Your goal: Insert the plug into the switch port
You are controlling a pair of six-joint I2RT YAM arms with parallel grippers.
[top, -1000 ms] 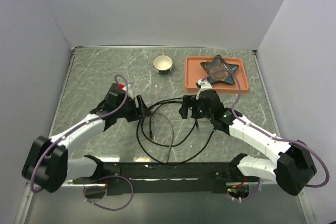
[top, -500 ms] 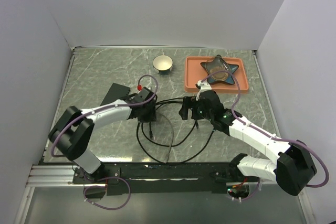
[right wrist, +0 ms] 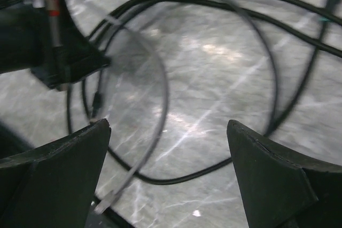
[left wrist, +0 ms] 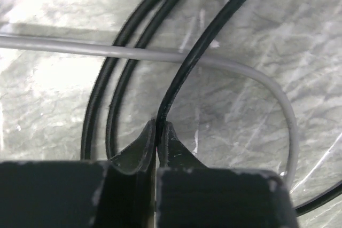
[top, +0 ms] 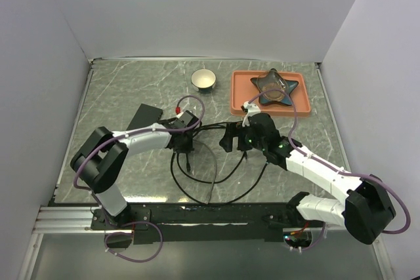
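Note:
The switch (top: 146,117) is a flat black box at the left of the table. A black cable (top: 213,162) lies in loops at the middle, and one dark end (top: 189,169) points toward the near edge. My left gripper (top: 184,143) is shut on a strand of this black cable (left wrist: 176,78), pinched between the fingertips (left wrist: 158,125). A thin grey cable (left wrist: 160,53) crosses the loops, and its clear plug (right wrist: 104,202) lies near the front rail. My right gripper (top: 235,141) hangs open over the loops' right side (right wrist: 166,126), holding nothing. The switch's port is not visible.
An orange tray (top: 240,100) with a dark star-shaped dish (top: 275,88) sits at the back right. A small white cup (top: 204,79) stands at the back middle. The black base rail (top: 210,213) runs along the near edge. White walls close in both sides.
The left arm has swung off the black box, which now shows, and its jaws have closed on the black cable. The right gripper has edged slightly left, still open.

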